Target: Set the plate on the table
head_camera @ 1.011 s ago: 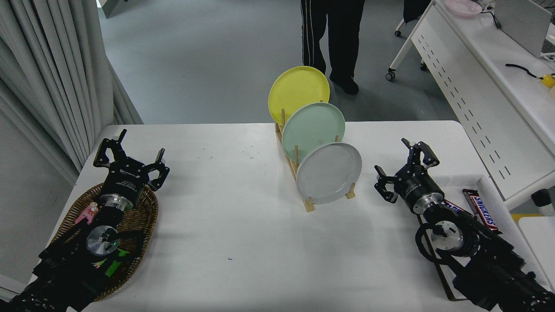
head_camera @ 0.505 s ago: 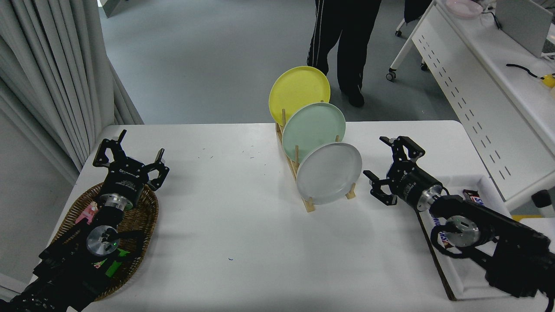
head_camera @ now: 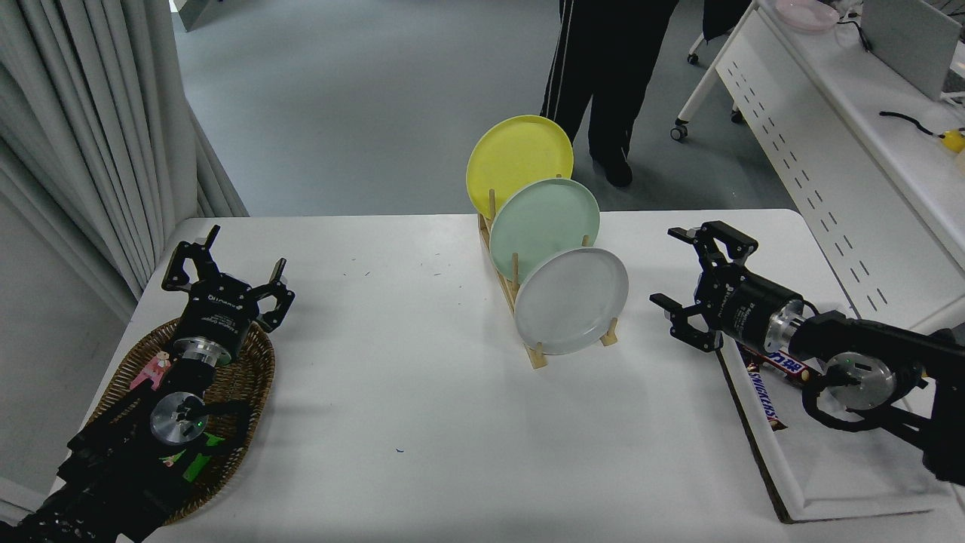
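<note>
Three plates are seen standing on edge in a wooden rack (head_camera: pixel 537 354) at the middle of the white table (head_camera: pixel 392 392), and none of them has been disturbed over the last second: the yellow plate (head_camera: pixel 519 162) is at the back, the mint green plate (head_camera: pixel 544 226) is in the middle slot, and the light grey plate (head_camera: pixel 571 302), the one wanted, is held in the front slot, leaning against the pegs. What has changed is the right arm. It has been swung outward and laid over, so that it is now stretched in low from the right edge, above a white tray (head_camera: pixel 822 483) with chocolate bars (head_camera: pixel 763 403), and the right gripper (head_camera: pixel 697 290) has been turned to face the grey plate's right rim from the side. Its jaws are spread wide, nothing is held in them, and a clear gap is left between them and the plate. The task is therefore judged to be at the approach stage only: the plate has not been touched, and a grasp on the rim, a lift clear of the pegs and a laying flat on the bare tabletop are all yet to be done. The left arm is parked at the lower left over a wicker basket (head_camera: pixel 249 392), the left gripper (head_camera: pixel 226 275) spread open and empty. A person's legs (head_camera: pixel 603 83) are seen beyond the far edge, shifted slightly to the right.
</note>
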Controlling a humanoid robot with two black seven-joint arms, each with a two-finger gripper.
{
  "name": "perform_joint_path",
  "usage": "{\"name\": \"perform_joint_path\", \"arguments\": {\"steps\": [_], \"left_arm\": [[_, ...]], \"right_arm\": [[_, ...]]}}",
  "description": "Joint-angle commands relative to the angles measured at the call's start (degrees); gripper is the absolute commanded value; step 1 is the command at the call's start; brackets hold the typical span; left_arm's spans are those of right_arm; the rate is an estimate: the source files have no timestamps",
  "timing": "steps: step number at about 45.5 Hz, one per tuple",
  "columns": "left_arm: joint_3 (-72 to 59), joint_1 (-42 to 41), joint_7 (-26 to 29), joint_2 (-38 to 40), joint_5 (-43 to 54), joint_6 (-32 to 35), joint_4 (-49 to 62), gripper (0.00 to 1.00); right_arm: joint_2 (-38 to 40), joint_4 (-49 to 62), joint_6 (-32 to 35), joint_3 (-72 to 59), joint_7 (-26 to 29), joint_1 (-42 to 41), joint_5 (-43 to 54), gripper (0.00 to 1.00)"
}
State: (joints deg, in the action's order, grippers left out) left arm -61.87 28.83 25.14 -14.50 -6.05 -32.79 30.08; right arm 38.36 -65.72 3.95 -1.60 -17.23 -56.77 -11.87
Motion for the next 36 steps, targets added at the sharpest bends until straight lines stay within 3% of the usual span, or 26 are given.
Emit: {"name": "perform_joint_path", "arguments": {"steps": [1, 11, 23, 36], "left_arm": [[0.0, 0.0, 0.0, 0.0, 0.0, 0.0, 0.0, 1.0], [0.0, 0.0, 0.0, 0.0, 0.0, 0.0, 0.0, 1.0], [0.0, 0.0, 0.0, 0.0, 0.0, 0.0, 0.0, 1.0], [0.0, 0.0, 0.0, 0.0, 0.1, 0.0, 0.0, 1.0]], "right_arm": [[-1.8, -6.0, -15.3, -6.8, 0.3, -7.7, -8.8, 1.0], [-7.4, -6.0, -16.6, -8.4, 1.8, -10.9, -13.1, 1.0], [-13.2, -4.8, -19.4, -6.7, 14.1, -10.1, -13.9, 1.0], [-15.2, -3.3, -22.1, -3.7, 14.6, -10.6, -8.9, 1.0]]}}
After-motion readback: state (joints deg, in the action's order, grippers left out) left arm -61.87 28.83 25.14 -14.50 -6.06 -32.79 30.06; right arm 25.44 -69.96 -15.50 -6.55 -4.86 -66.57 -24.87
